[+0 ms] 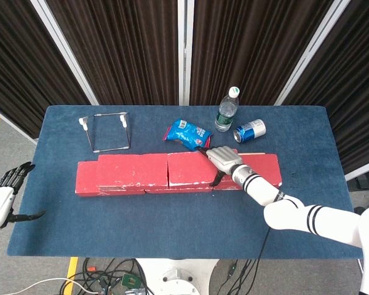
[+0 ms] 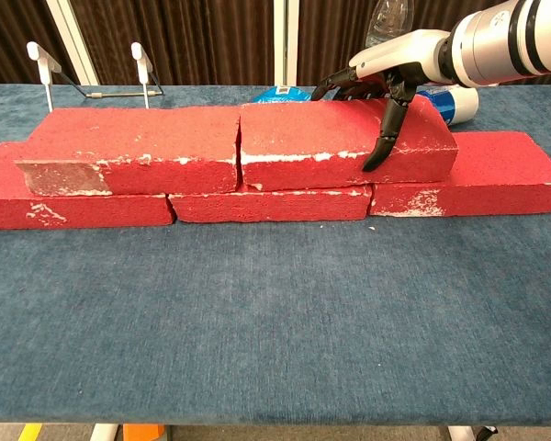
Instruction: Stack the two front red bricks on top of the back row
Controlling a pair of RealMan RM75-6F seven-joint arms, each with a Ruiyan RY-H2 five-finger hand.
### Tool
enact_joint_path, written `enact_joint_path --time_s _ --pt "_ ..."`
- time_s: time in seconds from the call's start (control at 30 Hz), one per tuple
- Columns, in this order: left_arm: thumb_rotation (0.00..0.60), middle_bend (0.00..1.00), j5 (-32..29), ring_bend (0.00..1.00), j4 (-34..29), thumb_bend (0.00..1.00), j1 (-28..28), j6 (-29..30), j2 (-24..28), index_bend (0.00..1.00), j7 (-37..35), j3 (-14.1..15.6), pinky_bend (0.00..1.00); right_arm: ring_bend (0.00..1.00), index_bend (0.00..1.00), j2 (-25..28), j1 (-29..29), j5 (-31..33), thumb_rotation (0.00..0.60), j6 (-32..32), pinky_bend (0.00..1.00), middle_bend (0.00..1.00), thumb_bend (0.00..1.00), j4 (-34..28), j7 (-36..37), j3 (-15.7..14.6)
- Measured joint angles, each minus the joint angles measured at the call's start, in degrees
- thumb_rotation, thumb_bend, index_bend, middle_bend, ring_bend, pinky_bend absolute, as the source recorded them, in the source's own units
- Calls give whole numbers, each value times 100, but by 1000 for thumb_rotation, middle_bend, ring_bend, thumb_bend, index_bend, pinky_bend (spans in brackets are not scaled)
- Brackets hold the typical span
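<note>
Three red bricks form the bottom row (image 2: 266, 204) across the blue table (image 1: 172, 221). Two more lie on top. The left upper brick (image 2: 133, 147) (image 1: 132, 169) rests alone. My right hand (image 2: 390, 69) (image 1: 221, 160) grips the right upper brick (image 2: 321, 142) (image 1: 187, 167), thumb down its front face and fingers over its back edge. That brick's left end sits almost against the left upper brick, with only a thin gap. My left hand (image 1: 3, 200) hangs beyond the table's left edge, fingers spread, holding nothing.
Behind the bricks lie a blue snack bag (image 1: 186, 133), a water bottle (image 1: 227, 110) and a blue can (image 1: 249, 130) on its side. A wire rack (image 1: 107, 132) (image 2: 92, 73) stands at the back left.
</note>
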Motion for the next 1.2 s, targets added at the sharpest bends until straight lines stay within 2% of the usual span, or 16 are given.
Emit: enact_joint_path --time_s 1.07,1.2 --pt "600 0 -3 0 83 31 10 -54 -5 1 -194 45 0 151 0 -128 208 462 600 129 195 206 97 -65 -183 -161" --pt "600 0 1 0 101 32 15 -57 -9 2 -223 54 0 95 0 -131 212 503 600 117 182 147 24 -73 -168 -163"
